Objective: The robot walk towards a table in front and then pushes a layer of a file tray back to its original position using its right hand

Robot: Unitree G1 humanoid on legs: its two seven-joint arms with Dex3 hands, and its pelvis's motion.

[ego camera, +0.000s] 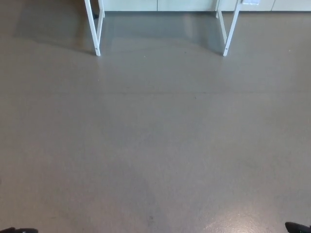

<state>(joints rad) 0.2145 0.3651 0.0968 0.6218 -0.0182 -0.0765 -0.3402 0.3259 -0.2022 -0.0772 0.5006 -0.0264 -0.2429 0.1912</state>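
no tray or any other container shows from here, so the file tray's place can't be told. most of the frame is bare grey-brown floor (155, 145) with a soft sheen at the lower right. at the top stand white table legs (95, 29), one pair upper left, another upper right (229, 29), with a pale wall panel (160, 5) behind. dark slivers sit in both bottom corners; they are the tips of my left and right grippers.

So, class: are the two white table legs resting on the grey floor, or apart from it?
Touching. The head view shows the left leg and right leg with feet planted on the floor, no gap beneath.
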